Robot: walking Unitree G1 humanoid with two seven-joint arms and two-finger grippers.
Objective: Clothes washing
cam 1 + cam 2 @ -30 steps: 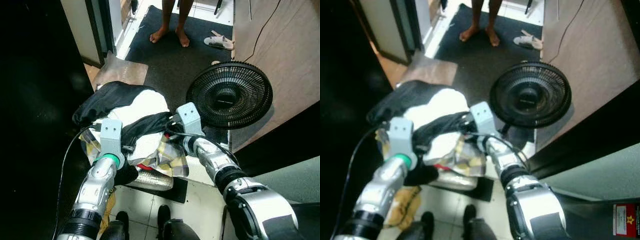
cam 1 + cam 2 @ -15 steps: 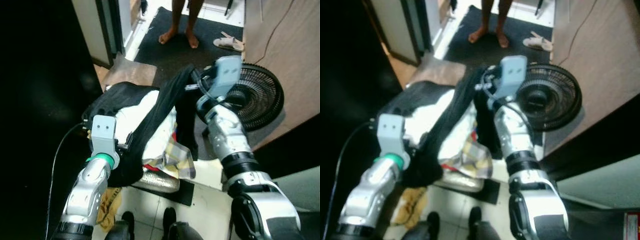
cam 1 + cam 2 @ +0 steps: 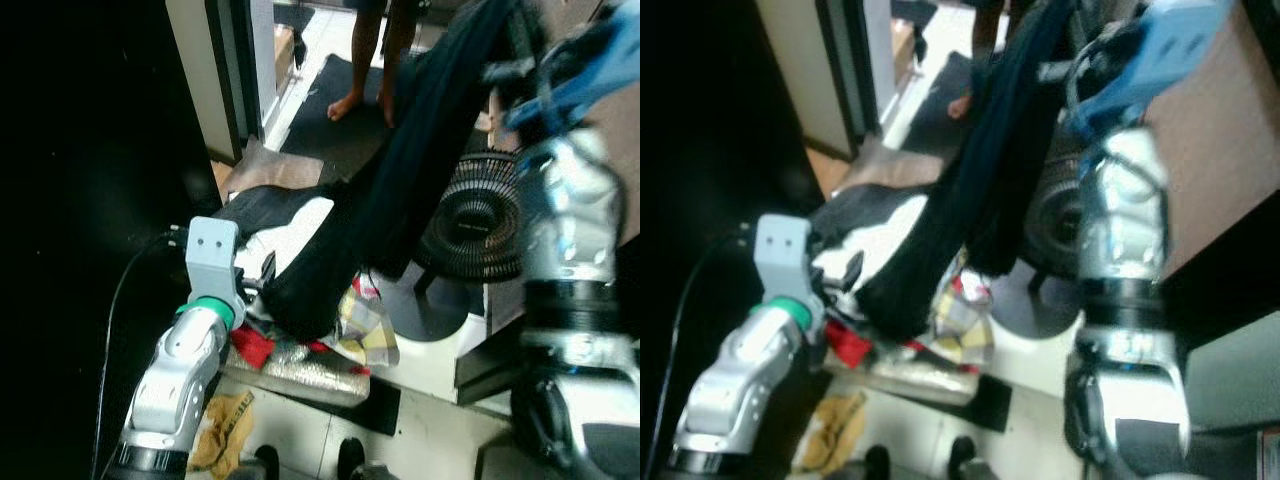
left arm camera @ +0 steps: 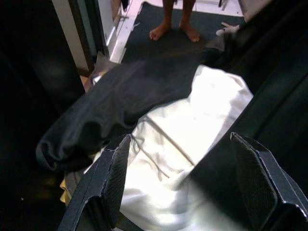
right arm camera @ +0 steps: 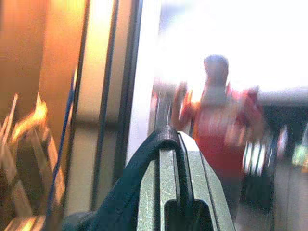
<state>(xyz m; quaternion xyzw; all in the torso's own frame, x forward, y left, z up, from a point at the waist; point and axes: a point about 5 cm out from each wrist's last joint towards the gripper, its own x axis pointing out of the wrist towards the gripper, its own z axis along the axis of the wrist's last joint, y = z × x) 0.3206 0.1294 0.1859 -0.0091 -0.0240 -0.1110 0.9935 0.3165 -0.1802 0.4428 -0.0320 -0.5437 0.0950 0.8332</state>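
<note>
Left claw (image 3: 262, 283): low over the laundry pile, fingers spread apart and grasping nothing; in the left wrist view its two black fingers (image 4: 111, 178) frame the white cloth.
Laundry pile (image 3: 300, 225): heaped on the floor just beyond the left claw; black cloth on the far side, white garment (image 4: 180, 144) in the middle, a checked yellow piece (image 3: 365, 330) and a red scrap (image 3: 250, 347) at the near edge.
Silver bag (image 3: 300, 360): crinkled, lying under the pile's near edge.
Dark garment (image 3: 400, 190): long and dark, hanging from the raised right claw down to the pile, its lower end resting beside the left claw.
Handling: judged soft, limp and light; it will drape and swing, and may drag neighbouring pieces. A hold on a bunched fold looks best; the lower end seems the place for a second grip.
Fan (image 3: 475, 225): black round grille, standing on the floor behind the hanging garment.
Right claw (image 5: 171, 144): lifted high on the right, clenched on a fold of the dark garment, which loops over the fingertips in the right wrist view.
Person: bare feet (image 4: 173, 31) on a dark mat beyond the pile.
</note>
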